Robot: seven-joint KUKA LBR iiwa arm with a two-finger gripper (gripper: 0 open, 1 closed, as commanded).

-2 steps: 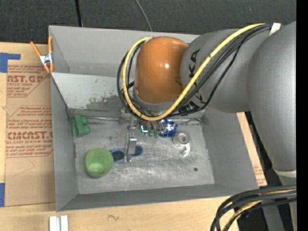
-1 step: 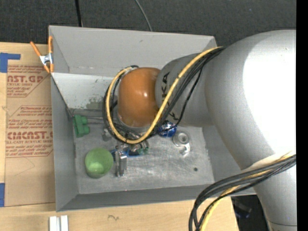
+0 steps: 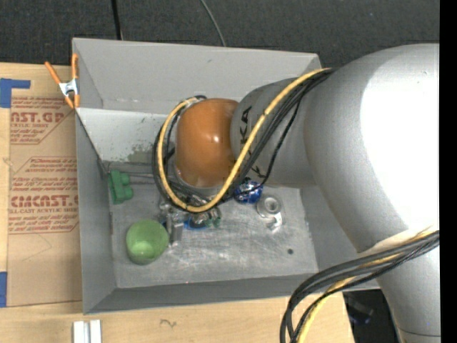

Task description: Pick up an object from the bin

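One green ball (image 3: 146, 241) lies just left of the end effector (image 3: 175, 220), whose opening I cannot tell.

Things in the bin (image 3: 96, 256)
Ball (image 3: 147, 241) near the front-left corner; block (image 3: 120, 187) behind it at the left wall; ring (image 3: 270, 209) toward the right.

A robot arm (image 3: 371, 141) with a smooth, silver-grey, rounded shell, its thick segments tapering toward the wrist, where black letters (image 3: 246, 125) are printed on the casing. A glossy orange cover (image 3: 203, 145), dome-shaped, caps the wrist. Yellow and black cables (image 3: 166, 164) loop round the dome and run back along the shell; more of them trail at the lower right. Beneath the dome, the gripper (image 3: 176, 220) is dull grey metal.
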